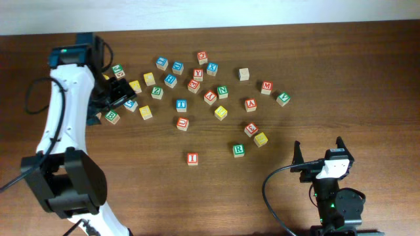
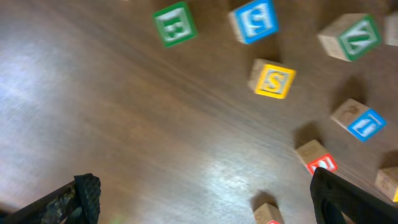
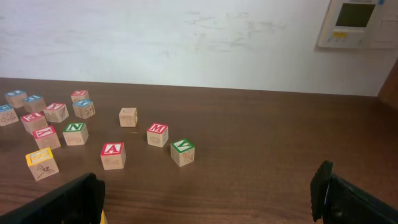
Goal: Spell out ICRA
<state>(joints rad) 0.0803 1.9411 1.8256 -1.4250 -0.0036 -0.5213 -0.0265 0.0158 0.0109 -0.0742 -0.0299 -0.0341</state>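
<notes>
L jaws: standing spread wide, pinching nothing; bare wood is showing btwn the fingers (image 2: 84,194) in the wrist view.
L gripper (image 1: 117,94): hovering over the L edge of the block scatter, w/ a yellow S block (image 2: 272,79) and a green block (image 2: 174,23) lying just ahead of it.
R jaws: also standing wide apart, gripping nothing.
R gripper (image 1: 318,151): sitting raised at the near R of the table (image 1: 367,118), well apart from all blocks.
I block (image 1: 192,158): red, lying alone on the near side of the scatter.
R block (image 1: 239,149): green, lying beside the I block toward the R arm, w/ a gap.
A block (image 3: 112,154): red, sitting further back, near a red M block (image 3: 157,134) and a green V block (image 3: 182,152).
C block: cannot tell which one; letters are reading too small.
</notes>
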